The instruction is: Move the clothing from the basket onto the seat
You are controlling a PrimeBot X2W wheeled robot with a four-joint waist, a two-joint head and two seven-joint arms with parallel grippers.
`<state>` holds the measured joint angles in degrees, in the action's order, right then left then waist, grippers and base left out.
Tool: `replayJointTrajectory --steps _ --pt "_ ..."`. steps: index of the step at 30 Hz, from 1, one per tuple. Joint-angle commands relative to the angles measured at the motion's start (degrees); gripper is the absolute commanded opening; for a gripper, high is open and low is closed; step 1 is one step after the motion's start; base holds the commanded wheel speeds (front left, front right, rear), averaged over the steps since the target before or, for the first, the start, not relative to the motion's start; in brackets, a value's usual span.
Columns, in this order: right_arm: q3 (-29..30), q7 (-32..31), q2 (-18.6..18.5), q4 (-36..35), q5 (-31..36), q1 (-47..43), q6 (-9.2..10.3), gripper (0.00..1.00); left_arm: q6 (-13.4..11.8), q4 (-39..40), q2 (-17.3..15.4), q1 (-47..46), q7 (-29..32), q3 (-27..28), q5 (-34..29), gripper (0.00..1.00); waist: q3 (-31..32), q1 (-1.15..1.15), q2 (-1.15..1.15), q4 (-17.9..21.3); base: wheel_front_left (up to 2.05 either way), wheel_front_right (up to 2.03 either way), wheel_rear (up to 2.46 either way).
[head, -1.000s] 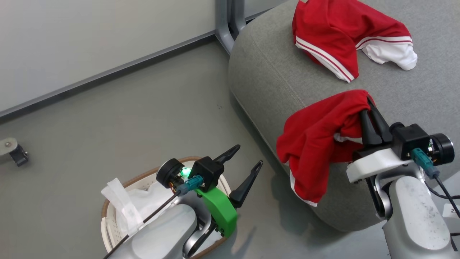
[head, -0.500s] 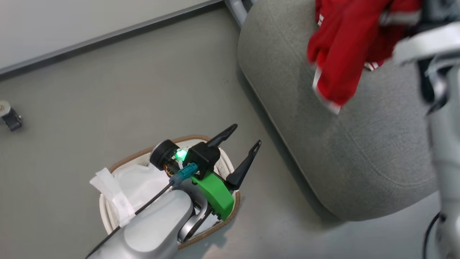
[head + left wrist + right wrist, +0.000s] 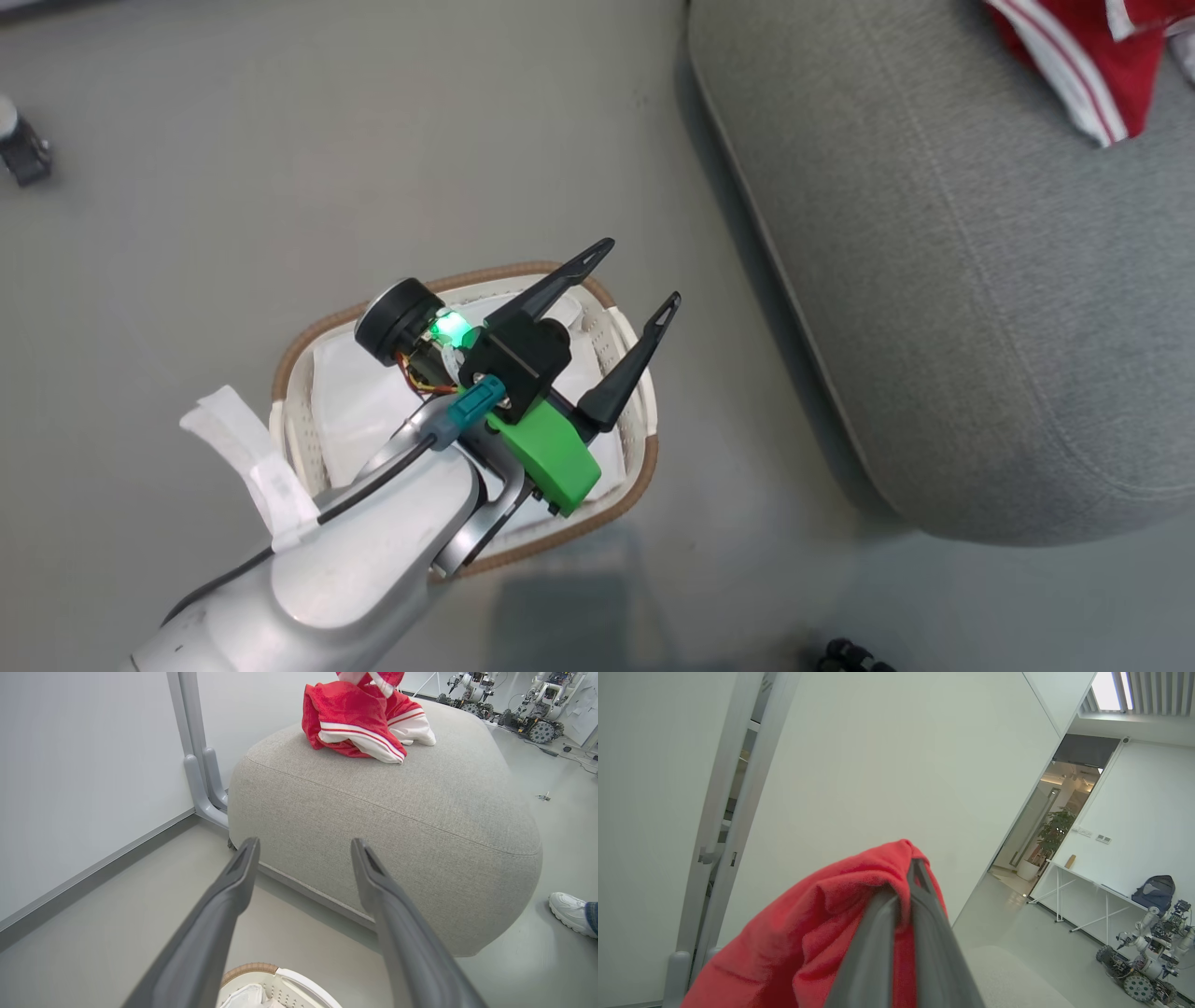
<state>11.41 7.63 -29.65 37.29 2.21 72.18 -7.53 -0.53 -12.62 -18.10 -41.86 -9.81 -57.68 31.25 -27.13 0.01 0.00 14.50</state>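
The front edge of the seat (image 3: 934,280), draped a second ago, is bare. The red garment (image 3: 808,933) now hangs lengthwise downward from the raised right gripper (image 3: 911,868), clamped on its fold; other clothing (image 3: 355,723) lies heaped on the seat's top. The basket (image 3: 294,439) stands on the floor under the left gripper (image 3: 640,272), fingers spread wide, empty.

Clothing (image 3: 355,723) — red, with white panels and red-and-white striped trim; at 1 o'clock in the head view. Seat (image 3: 934,280): plain grey weave. Basket (image 3: 291,439), at 7 o'clock: white, perforated, brown woven rim. Left gripper (image 3: 640,272) — dark fingers, bright green mount. Floor (image 3: 280,187): pale grey.
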Motion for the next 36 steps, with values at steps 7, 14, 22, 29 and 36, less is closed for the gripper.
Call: replayJointTrajectory --steps 7,14,22,29,36 --pt "6.6 4.8 4.4 13.3 6.3 -6.6 0.08 0.00 -1.6 4.0 -2.6 -1.2 2.1 0.0 -1.3 1.00 -8.7 -0.01 0.00 -3.4 0.00 0.00 0.00" --pt "11.5 7.3 8.7 17.9 10.9 -10.4 0.08 0.15 -2.2 5.1 -4.0 -0.5 2.5 0.1 -1.0 1.00 -8.9 -0.01 0.00 -2.8 0.00 0.00 0.00" --pt "11.5 7.6 12.4 12.8 9.1 -16.0 0.08 1.00 -2.2 4.1 -3.7 0.0 1.6 0.4 0.2 1.00 -6.2 -0.01 0.00 -1.8 0.00 0.00 0.00" --pt "7.0 7.6 13.2 5.0 5.1 -24.0 0.08 1.00 -2.4 2.3 -2.9 1.5 -0.5 1.1 1.8 1.00 -2.4 -0.01 0.00 -1.9 0.00 0.00 0.00" --pt "3.1 7.6 11.9 0.0 2.6 -27.9 0.08 1.00 -2.8 -0.7 -1.9 3.4 -3.7 3.7 4.0 1.00 4.0 -0.01 0.00 -3.8 0.00 0.00 0.00"
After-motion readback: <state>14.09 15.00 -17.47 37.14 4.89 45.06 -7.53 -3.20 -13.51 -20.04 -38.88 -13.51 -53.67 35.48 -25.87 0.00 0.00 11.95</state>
